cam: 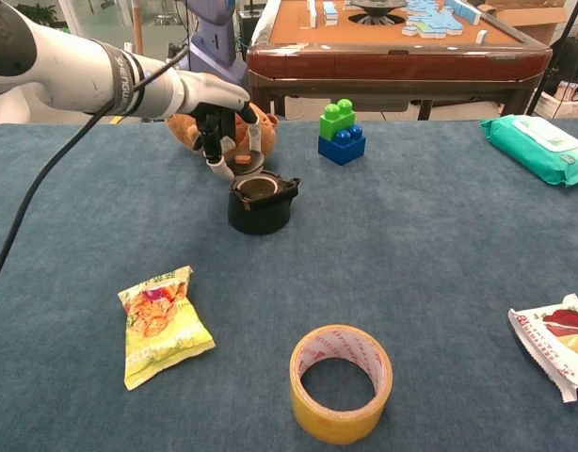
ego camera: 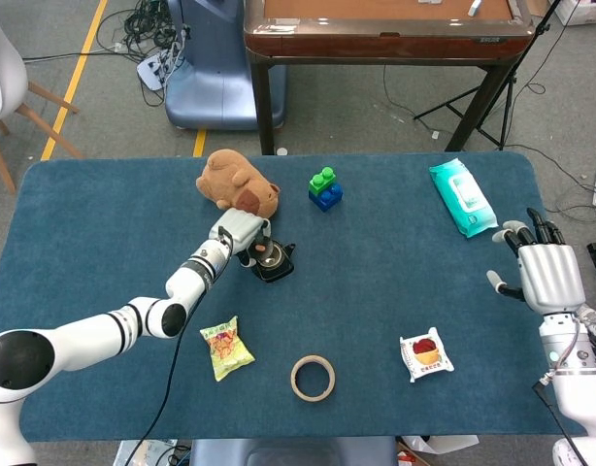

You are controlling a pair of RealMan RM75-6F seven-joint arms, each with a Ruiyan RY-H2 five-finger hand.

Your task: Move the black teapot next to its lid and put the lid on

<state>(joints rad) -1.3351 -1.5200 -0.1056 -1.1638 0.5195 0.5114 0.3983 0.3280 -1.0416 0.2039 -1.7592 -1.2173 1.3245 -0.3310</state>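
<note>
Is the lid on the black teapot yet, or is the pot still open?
Still open. The teapot shows its bare mouth, and the left hand holds the lid tilted just above its rim.

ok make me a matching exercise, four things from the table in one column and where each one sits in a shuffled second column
Things:
1. black teapot
2. lid
3. tape roll
4. wet wipes pack

Places:
A. far right of the table
B. near edge, in front of the teapot
C. held in the left hand, just above the teapot's opening
D. on the cloth in front of the plush toy

Pairs: 1-D, 2-C, 3-B, 4-A
</note>
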